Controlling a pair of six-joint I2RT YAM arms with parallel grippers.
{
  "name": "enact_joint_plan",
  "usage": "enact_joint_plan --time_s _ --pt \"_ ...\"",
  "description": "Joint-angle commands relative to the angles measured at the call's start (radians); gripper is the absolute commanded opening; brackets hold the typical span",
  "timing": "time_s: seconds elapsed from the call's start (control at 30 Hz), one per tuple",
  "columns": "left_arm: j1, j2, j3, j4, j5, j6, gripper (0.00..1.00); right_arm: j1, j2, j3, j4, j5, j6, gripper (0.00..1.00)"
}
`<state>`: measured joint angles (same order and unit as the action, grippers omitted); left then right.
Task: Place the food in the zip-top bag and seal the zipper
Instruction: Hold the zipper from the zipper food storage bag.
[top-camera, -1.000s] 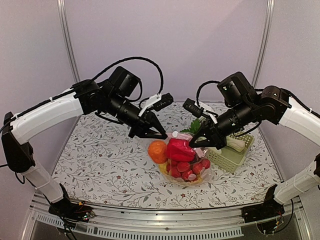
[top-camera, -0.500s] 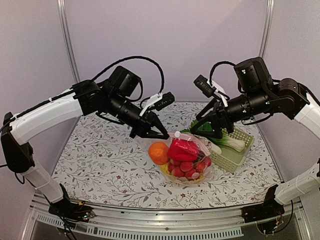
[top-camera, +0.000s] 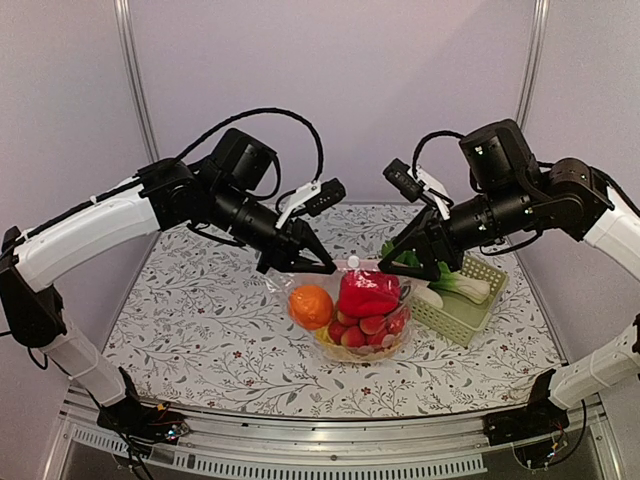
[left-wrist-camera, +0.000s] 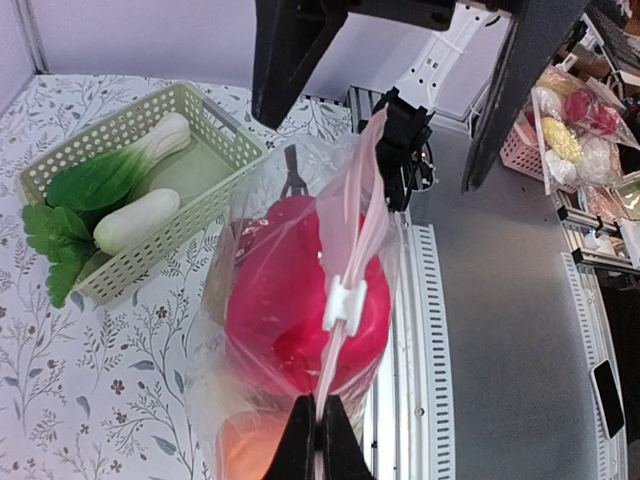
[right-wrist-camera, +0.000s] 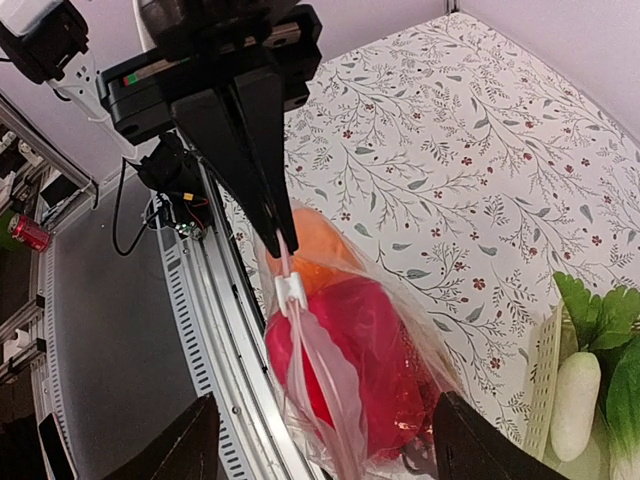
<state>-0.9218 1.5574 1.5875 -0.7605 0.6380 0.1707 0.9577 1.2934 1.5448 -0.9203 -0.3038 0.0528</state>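
The left gripper (top-camera: 322, 268) is closed on the zipper (left-wrist-camera: 343, 300); the right gripper (top-camera: 405, 270) is open near the zip-top bag (left-wrist-camera: 220, 300).

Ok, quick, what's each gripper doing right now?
Left gripper: closed, pinching the zipper.
Right gripper: open, holding nothing.

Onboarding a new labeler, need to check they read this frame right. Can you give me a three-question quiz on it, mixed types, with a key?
1. True or false: the right fingers are clamped on the zip-top bag.
2. What do the left fingers pinch? A a red fruit; B the zipper; C an orange.
3. Fill in: the green-and-white vegetables lie in the pale green ____.
Key: 1 false, they stand open; 2 B; 3 basket.
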Motion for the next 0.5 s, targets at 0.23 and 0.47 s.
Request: enact_joint_plan --time_s 0.23,0.47 --pt "0.003 -0.036 0.008 0.042 0.038 -0.014 0.00 0.033 0.095 0.066 0.037 0.003 -0.040 0.68" --pt "0.003 -0.037 0.006 0.039 0.036 -0.010 0.00 0.033 0.168 0.110 0.036 -0.081 -0.097 0.51"
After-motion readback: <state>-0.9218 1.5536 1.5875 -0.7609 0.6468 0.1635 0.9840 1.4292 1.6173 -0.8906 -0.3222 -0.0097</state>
